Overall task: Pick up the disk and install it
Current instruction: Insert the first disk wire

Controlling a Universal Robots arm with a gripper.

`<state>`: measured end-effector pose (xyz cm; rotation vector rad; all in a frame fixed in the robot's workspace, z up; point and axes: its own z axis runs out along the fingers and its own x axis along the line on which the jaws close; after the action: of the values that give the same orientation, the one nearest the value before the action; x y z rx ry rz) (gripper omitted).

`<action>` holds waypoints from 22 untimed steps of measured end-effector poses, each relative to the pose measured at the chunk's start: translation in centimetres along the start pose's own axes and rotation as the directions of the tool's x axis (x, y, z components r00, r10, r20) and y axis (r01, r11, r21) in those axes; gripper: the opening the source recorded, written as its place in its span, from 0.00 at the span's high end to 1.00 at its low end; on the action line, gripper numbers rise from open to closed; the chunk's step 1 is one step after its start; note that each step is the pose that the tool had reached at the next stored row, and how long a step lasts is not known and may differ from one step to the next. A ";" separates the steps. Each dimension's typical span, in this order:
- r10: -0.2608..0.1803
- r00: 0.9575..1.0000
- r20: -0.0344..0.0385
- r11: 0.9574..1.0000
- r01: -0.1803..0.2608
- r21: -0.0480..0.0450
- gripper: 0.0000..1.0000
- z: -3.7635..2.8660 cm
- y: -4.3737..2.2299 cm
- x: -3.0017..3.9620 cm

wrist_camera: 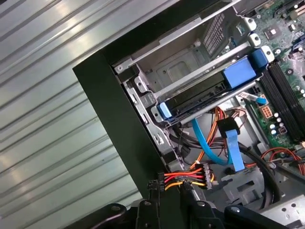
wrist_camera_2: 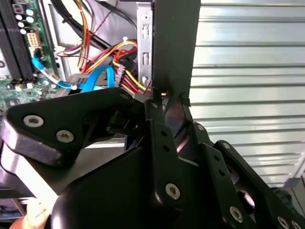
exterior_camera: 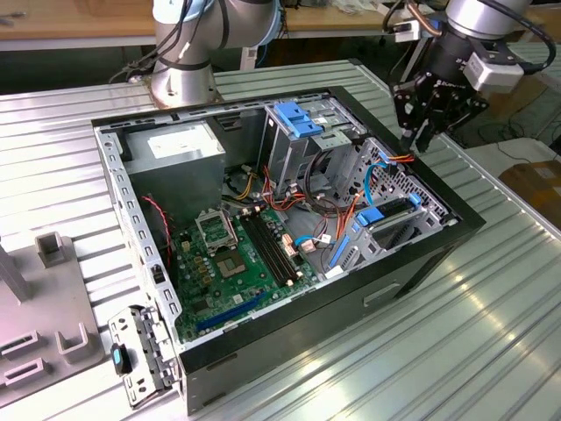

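The fingers (wrist_camera_2: 153, 119) are part open with a small gap between the tips and nothing held, and the gripper (exterior_camera: 415, 140) hangs over the rim of the open computer case (exterior_camera: 333, 298) on the exterior view's right. In the first wrist view, the tips sit just by a bundle of red, yellow and orange power wires (wrist_camera: 188, 175). A little further in, the disk (wrist_camera: 200, 98) stands on edge in the grey drive cage (wrist_camera: 186, 67). It looks to me seated there, with its blue rail frame (wrist_camera: 240, 71) showing at both ends and a blue data cable (wrist_camera: 205, 143) hanging just below. From where I stand, I'd judge the disk to be a stiff, fairly heavy slab of metal. Its faces look smooth and it would be sensitive to knocks, so it is best taken across its narrow edges or by the rail frame, not by the label side. Beyond the cage are the green motherboard (exterior_camera: 237, 254), the grey power-supply box (exterior_camera: 180, 149) and a second cage with a blue latch (exterior_camera: 298, 118). The case rests on a ribbed metal desk (exterior_camera: 456, 351), with a loose bracket panel (exterior_camera: 140, 351) and a grey fixture (exterior_camera: 53, 298) on the exterior view's left. The arm's base (exterior_camera: 184, 61) stands behind it, with wooden benches (exterior_camera: 70, 17) at the back of the room.
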<state>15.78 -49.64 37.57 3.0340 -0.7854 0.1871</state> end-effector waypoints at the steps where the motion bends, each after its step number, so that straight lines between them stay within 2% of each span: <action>1: -0.001 1.000 -0.009 1.000 0.001 0.004 0.69 0.06 0.01 -0.01; 2: -0.002 1.000 -0.012 1.000 0.002 0.005 0.69 0.18 0.01 -0.01; 4: -0.008 1.000 -0.012 1.000 0.008 0.006 0.69 0.59 0.08 -0.05; 7: -0.026 1.000 -0.012 1.000 0.026 0.006 0.69 0.82 0.17 -0.03; 9: -0.039 0.999 -0.017 0.999 0.039 -0.004 0.69 0.88 0.18 -0.05; 10: -0.044 0.999 -0.022 0.999 0.043 -0.013 0.69 0.90 0.18 -0.05; 11: -0.048 0.998 -0.029 0.999 0.047 -0.026 0.69 0.90 0.18 -0.06; 12: -0.050 0.998 -0.032 0.998 0.049 -0.033 0.69 0.93 0.19 -0.08; 13: -0.052 0.998 -0.033 0.998 0.051 -0.035 0.69 1.01 0.21 -0.14; 22: -0.064 0.997 -0.041 0.997 0.063 -0.034 0.70 1.11 0.26 -0.25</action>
<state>15.56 -49.78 36.43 3.0090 -0.6817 0.2344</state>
